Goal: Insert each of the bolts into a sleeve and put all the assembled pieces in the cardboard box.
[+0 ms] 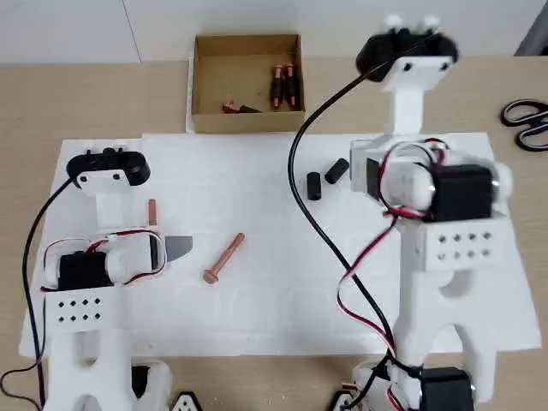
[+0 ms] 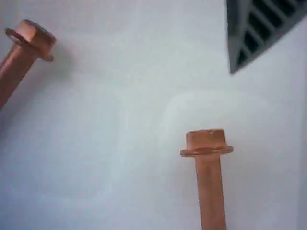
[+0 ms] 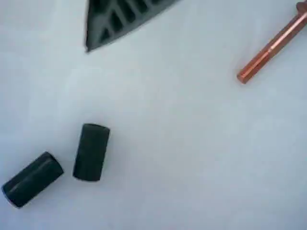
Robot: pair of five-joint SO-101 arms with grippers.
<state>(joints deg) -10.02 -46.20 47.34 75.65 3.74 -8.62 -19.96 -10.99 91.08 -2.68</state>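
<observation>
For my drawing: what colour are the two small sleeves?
The short cylindrical sleeves are black; right wrist view shows best.

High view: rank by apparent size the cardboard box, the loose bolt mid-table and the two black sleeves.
1. cardboard box
2. loose bolt
3. sleeve nearer the bolt and sleeve beside it: they look alike, so no ranking between them.

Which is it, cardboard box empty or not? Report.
Not empty: the cardboard box holds sleeved bolts, two lying side by side near its right wall.
</observation>
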